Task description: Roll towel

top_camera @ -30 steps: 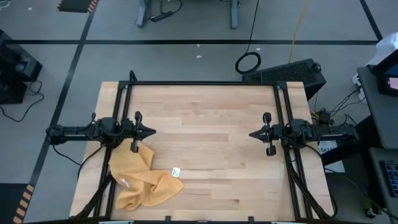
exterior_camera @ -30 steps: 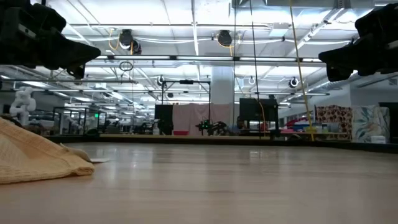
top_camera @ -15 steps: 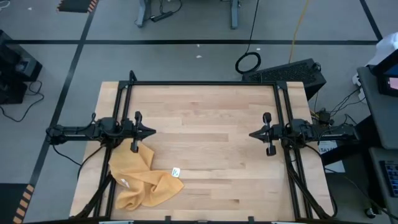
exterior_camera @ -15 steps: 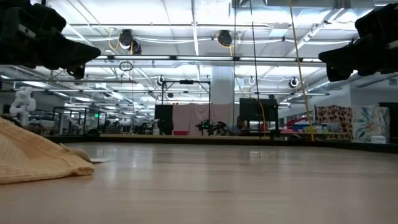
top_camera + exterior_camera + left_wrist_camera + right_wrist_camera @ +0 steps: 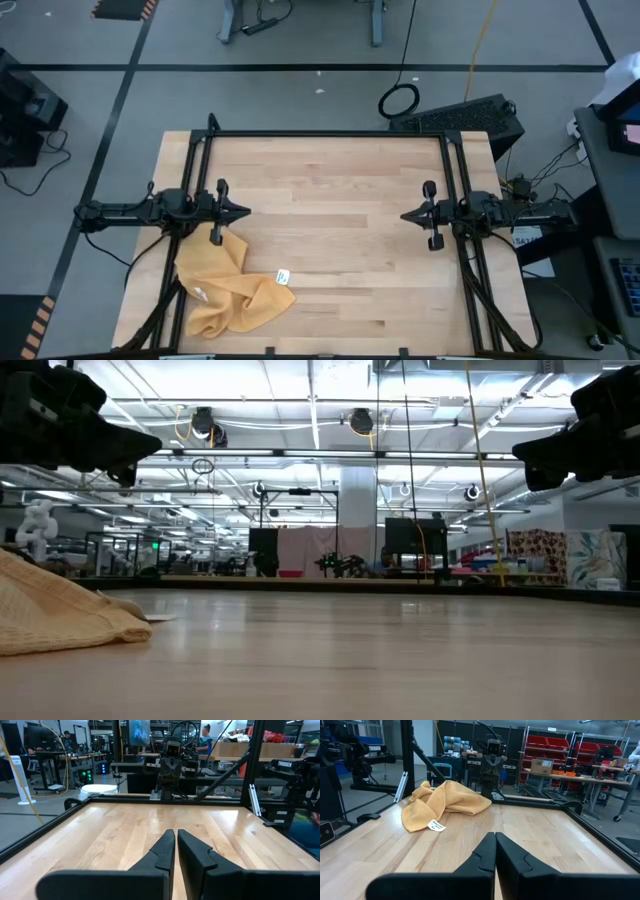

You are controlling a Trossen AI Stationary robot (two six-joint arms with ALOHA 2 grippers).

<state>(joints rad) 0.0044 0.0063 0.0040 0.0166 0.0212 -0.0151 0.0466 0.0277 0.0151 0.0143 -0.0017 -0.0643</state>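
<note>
A crumpled mustard-yellow soft cloth towel (image 5: 228, 290) lies bunched in a loose heap on the light wooden plank tabletop (image 5: 340, 200), in the near-left corner on the left arm's side. Its small white tag (image 5: 283, 277) sticks out at the edge facing the middle of the table and rests flat on the wood. In the low view the towel (image 5: 60, 615) shows as a sloping fold at the picture's left edge, and in the right wrist view the towel (image 5: 442, 800) sits heaped across the table with the tag (image 5: 436, 825) lying just in front of it.

The left gripper (image 5: 243, 211) hangs over the left side of the table, pointing toward the centre, just beyond the towel's upper edge and not touching it. Its 2 dark fingers (image 5: 162, 852) are pressed nearly together with only a thin slit between them, and they hold nothing.

The right gripper (image 5: 406, 215) waits over the right side of the table, well apart from the towel, pointing back toward the left arm. Its 2 fingers (image 5: 485, 851) are also closed against each other, empty.

A black metal frame (image 5: 330, 134) borders the tabletop.
</note>
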